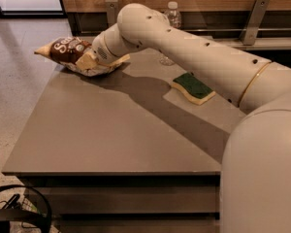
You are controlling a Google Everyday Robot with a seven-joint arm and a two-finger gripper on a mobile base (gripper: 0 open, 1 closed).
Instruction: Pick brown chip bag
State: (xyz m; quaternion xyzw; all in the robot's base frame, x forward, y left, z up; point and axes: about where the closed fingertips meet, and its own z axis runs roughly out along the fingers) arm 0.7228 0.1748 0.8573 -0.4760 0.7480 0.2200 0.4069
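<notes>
A grey table (pixel 111 130) fills the middle of the view, seen from above and slightly in front. At the table's far left corner lies the brown chip bag (pixel 68 50), a crinkled snack bag with a dark brown centre, white lettering and tan-yellow edges. One pointed end of the bag juts out past the table's left edge, above the speckled floor (pixel 14 91).

A thick cream-coloured robot arm (pixel 184 42) stretches over the table's far side, from the robot's rounded body (pixel 266 169) at the table's near right towards that far left corner. At the arm's tip, the gripper (pixel 89 61) sits against the bag's right half, touching its crumpled surface. Whether the jaws are open or closed on the bag cannot be told, because the wrist and the bag's folds hide them.

On the table's right side, well apart from the bag, lies a sponge (pixel 194 87), green on top and yellow beneath, partly under the arm. The arm's shadow falls across the table's middle.

On the table near its far edge, a clear water bottle (pixel 172 14) with a white cap stands behind the arm, in front of a wooden wall with two metal brackets (pixel 254 18). Below the table's near left corner, a black looped object (pixel 19 212) sits low by the floor.
</notes>
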